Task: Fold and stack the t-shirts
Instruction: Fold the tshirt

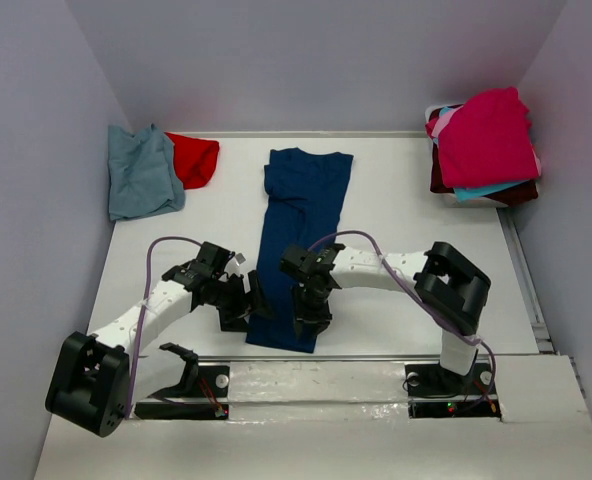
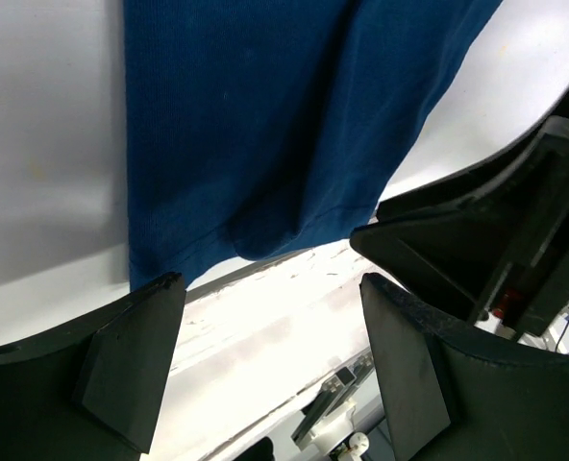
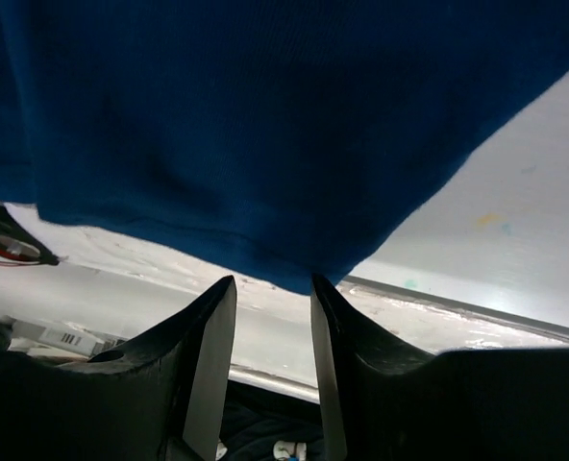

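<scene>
navy t-shirt [image 1: 301, 230] lies flat mid-tabletop [image 1: 406, 200], already narrowed to a long strip. Its long axis runs near-to-far: collar end far, near hem [image 3: 265, 259] by the tabletop's front edge and the arm bases.

Both arms are at the shirt's near end. right gripper [image 1: 311, 318] is over the near-right corner. left gripper [image 1: 248, 305] is astride the near-left edge, with one finger over the cloth. Right looks nearer to a grasp.

Right gripper: narrow gap, with bare tabletop visible between the tips. The hem corner sits right at the mouth of the gap. Can't tell if any cloth is actually pinched.

Left gripper: wide, holding nothing. The hem's near-left corner lies just ahead of one fingertip, not between the two.

My read: the next move is to pinch both near corners and carry the hem along the long axis toward the collar, halving the strip. Left would have to shift sideways onto its corner first. If only right has cloth, the fold will skew.

Other tees are all well apart from the navy shirt: blue-grey tee [image 1: 141, 175] and red tee [image 1: 196, 160] far-left of it, magenta-topped pile [image 1: 486, 140] far-right.
</scene>
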`<state>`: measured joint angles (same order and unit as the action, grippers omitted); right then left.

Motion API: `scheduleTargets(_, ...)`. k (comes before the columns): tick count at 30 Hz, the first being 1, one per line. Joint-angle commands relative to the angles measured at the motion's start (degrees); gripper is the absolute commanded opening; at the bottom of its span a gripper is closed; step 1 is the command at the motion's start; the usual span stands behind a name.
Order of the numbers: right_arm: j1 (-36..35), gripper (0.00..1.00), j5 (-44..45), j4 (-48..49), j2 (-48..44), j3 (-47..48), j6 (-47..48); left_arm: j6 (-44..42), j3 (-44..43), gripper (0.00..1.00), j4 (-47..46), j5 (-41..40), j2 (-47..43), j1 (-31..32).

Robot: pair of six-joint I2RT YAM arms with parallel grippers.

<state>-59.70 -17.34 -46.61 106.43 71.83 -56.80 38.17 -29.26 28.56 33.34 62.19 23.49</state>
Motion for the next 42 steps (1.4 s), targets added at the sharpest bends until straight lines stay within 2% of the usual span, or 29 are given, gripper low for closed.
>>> scheduleTargets(1,-0.6,0.42,-1.6,1.0,1.9,1.4,1.3,-0.8,-1.7,0.85,0.4,0.4,-0.1,-0.4)
scheduleTargets(13,-1.1,0.42,-2.7,2.0,4.4,0.3,2.0,-0.7,-0.9,0.85,0.4,0.4,-0.2,-0.4)
scheduleTargets(15,-1.1,0.33,-2.7,2.0,4.7,0.2,1.9,-0.7,-1.0,0.85,0.4,0.5,-0.2,-0.4)
scheduleTargets(17,-1.1,0.30,-2.9,2.1,4.9,0.2,1.9,-0.7,-0.9,0.85,0.4,0.5,-0.2,-0.4)
scheduleTargets(26,-1.1,0.25,-2.9,2.3,4.7,-0.3,1.2,-0.6,-0.3,0.85,-1.0,1.9,0.6,-0.4)
scheduleTargets(36,-1.1,0.24,-1.9,1.6,2.9,-0.1,0.5,-0.8,-0.2,0.85,-1.9,2.9,2.1,-0.4)
scheduleTargets(42,-1.1,0.24,-1.4,1.2,1.8,0.0,0.2,-4.5,-3.3,0.84,2.4,-3.4,3.5,-0.4)
